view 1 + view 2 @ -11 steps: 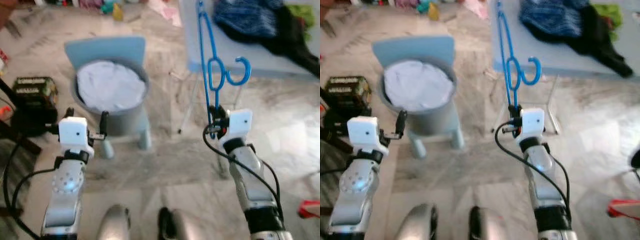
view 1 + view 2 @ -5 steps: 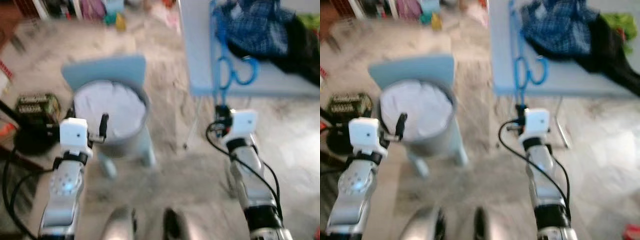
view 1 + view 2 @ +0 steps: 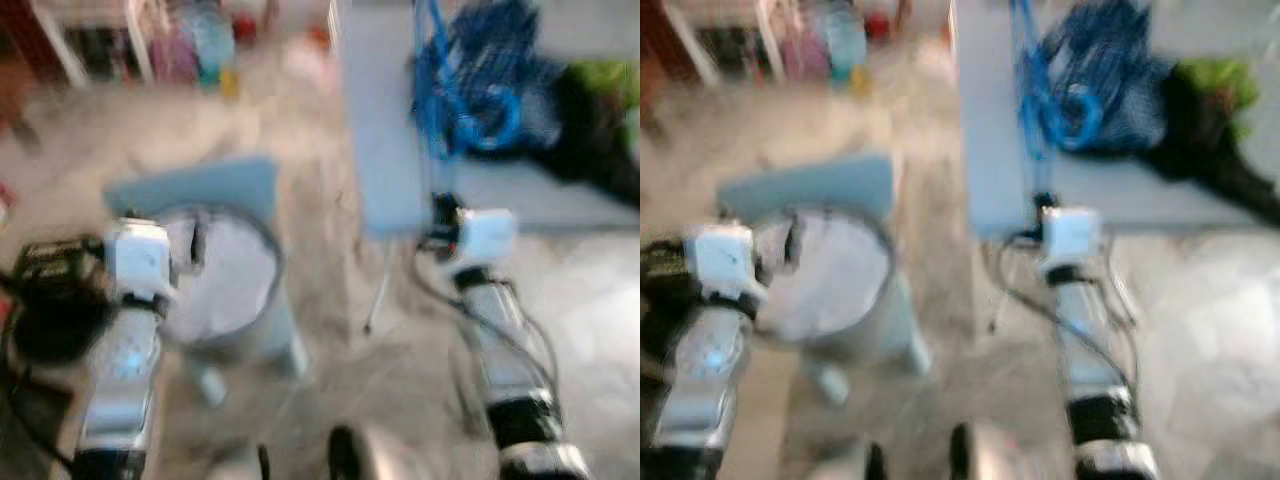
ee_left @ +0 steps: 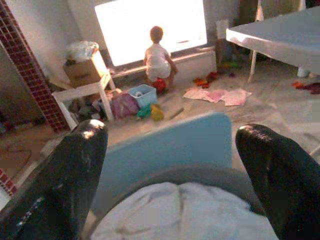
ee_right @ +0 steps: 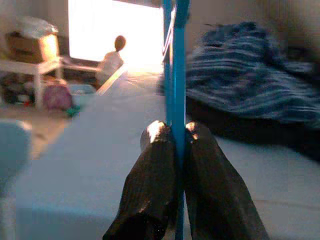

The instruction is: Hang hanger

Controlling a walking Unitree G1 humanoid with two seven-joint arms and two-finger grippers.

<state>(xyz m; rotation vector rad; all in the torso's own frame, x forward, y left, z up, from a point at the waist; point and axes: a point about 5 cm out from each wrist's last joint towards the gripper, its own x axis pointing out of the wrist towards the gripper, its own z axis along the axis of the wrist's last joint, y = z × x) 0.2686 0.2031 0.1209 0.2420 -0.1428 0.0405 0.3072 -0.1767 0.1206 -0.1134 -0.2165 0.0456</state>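
My right gripper (image 5: 175, 142) is shut on a blue plastic hanger (image 3: 470, 100), pinching its thin rim (image 5: 176, 75) between both black fingers. The hanger stands upright above that gripper (image 3: 440, 215), its hook in front of the clothes on a pale blue table (image 3: 385, 130). My left gripper (image 4: 170, 165) is open, its two fingers spread wide with nothing between them, held in front of a grey bucket (image 3: 225, 290) of white cloth. Both eye views are blurred by motion.
Blue striped clothing (image 5: 250, 75), dark and green garments (image 3: 595, 110) lie on the table. The bucket sits on a small blue chair (image 4: 170, 145). A dark box (image 3: 50, 290) is at the left. A small person (image 4: 159, 55) crouches by a bright window, toys scattered nearby.
The whole picture has shifted down and blurred, so the camera has moved toward the table. The right gripper still holds the hanger, which now stands over the table.
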